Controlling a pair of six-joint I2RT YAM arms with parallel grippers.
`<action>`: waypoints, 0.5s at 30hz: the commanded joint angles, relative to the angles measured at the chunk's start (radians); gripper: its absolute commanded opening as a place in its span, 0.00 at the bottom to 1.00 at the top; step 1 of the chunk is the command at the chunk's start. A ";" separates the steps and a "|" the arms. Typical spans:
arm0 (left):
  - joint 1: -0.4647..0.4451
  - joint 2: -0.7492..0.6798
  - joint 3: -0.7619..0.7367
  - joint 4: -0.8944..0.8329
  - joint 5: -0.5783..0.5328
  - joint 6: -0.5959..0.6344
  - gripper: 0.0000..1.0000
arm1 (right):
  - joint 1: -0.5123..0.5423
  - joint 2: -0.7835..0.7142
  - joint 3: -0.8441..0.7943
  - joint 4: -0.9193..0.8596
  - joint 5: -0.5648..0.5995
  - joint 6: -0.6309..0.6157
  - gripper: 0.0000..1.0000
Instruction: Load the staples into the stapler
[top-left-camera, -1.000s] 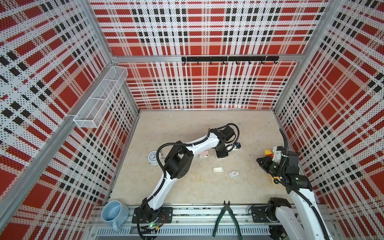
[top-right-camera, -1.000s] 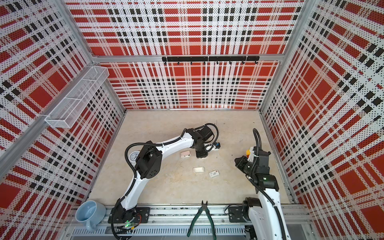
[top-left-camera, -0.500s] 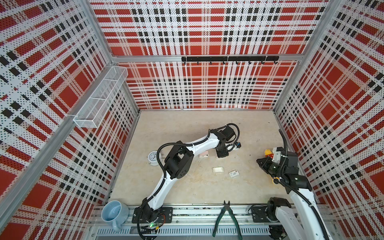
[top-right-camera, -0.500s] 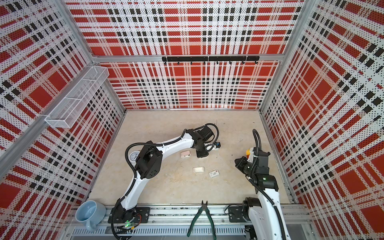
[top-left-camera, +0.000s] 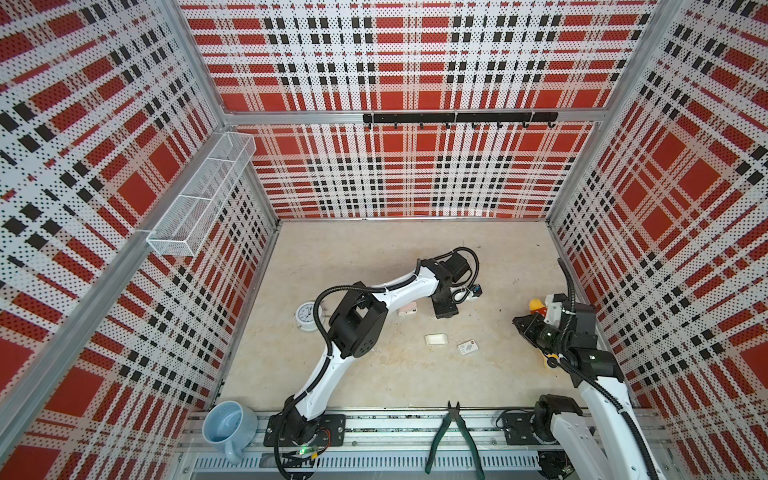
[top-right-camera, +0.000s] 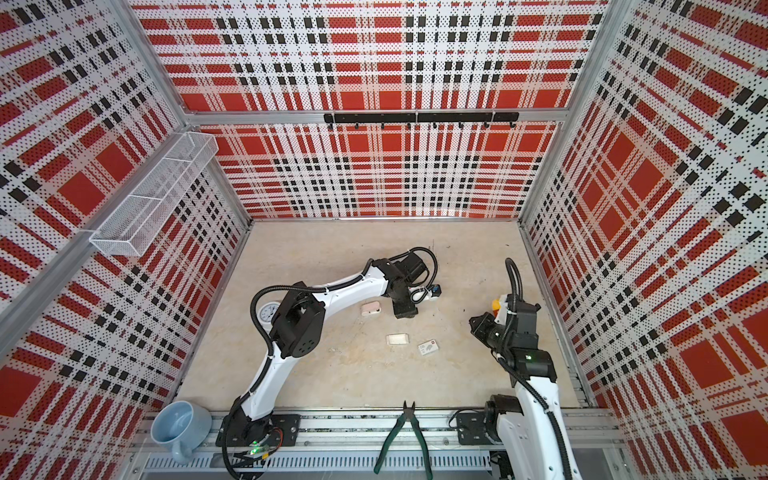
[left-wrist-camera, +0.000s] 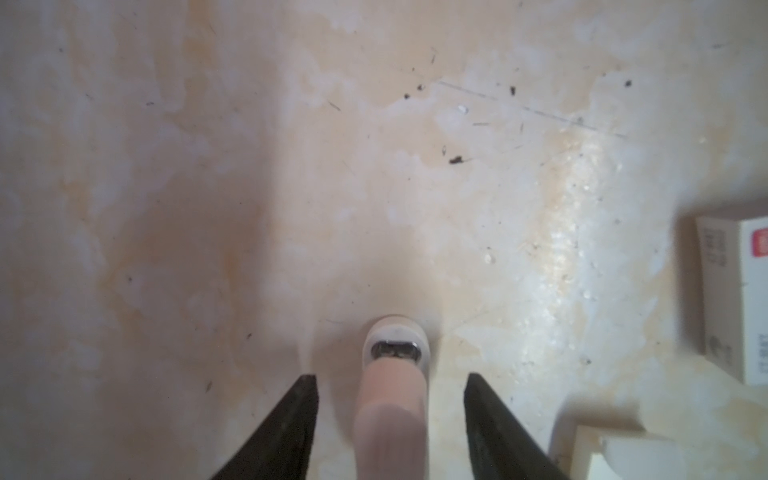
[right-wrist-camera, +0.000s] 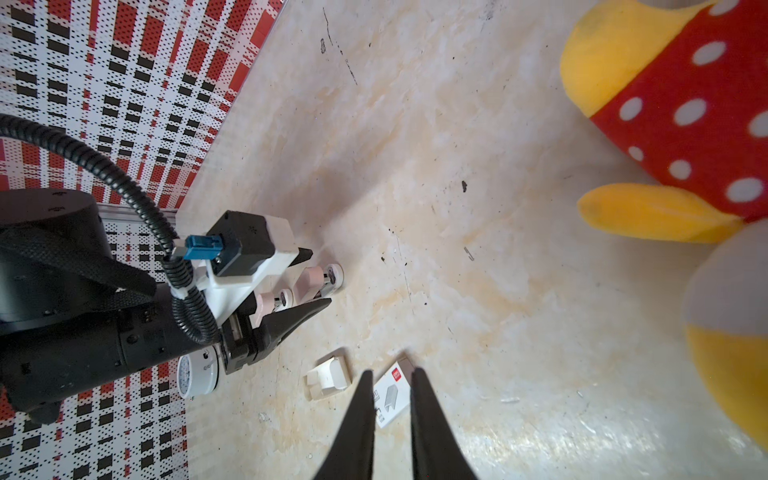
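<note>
**Change noted.** The left gripper (left-wrist-camera: 390, 375) has just let go. Its fingers, closer together a second ago, now stand spread on either side of the pink stapler (right-wrist-camera: 318, 282). There is a clear gap on both flanks and we see no contact. The stapler rests on the table (top-left-camera: 374, 257), its white front end and metal mouth pointing away from the wrist. A second pink piece (right-wrist-camera: 270, 303) of like shape shows just behind it. We cannot tell whether it belongs to the same stapler, nor whether the magazine is open.

**Our judgement.** The stapler is set down and released, and loading is not yet begun. The staples (top-left-camera: 435, 339), which we take to be the pale block, lie untouched on the table. They sit just beside the white sleeve (top-left-camera: 467, 347), near the stapler but apart from it. We make out no metal strips at this range.

**Pose.** The left arm reaches out from the near rail, elbow raised, wrist bent so the gripper points down at the table. Its place matches the earlier views. The right arm is folded at the right side beside the plush toy (right-wrist-camera: 685, 104). The right gripper (right-wrist-camera: 391, 372) is aimed toward the sleeve, off the table. Its fingers are all but pressed together, with a narrow slit between the tips, and hold nothing.
</note>
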 joint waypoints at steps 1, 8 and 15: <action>0.000 -0.080 -0.016 0.007 0.017 0.011 0.65 | -0.003 0.029 -0.002 0.088 0.005 -0.026 0.24; 0.014 -0.182 -0.063 0.005 0.055 0.011 0.72 | -0.003 0.170 0.018 0.277 -0.026 -0.140 0.44; 0.109 -0.326 -0.117 0.001 0.150 -0.065 0.77 | -0.003 0.328 0.048 0.510 -0.035 -0.225 0.85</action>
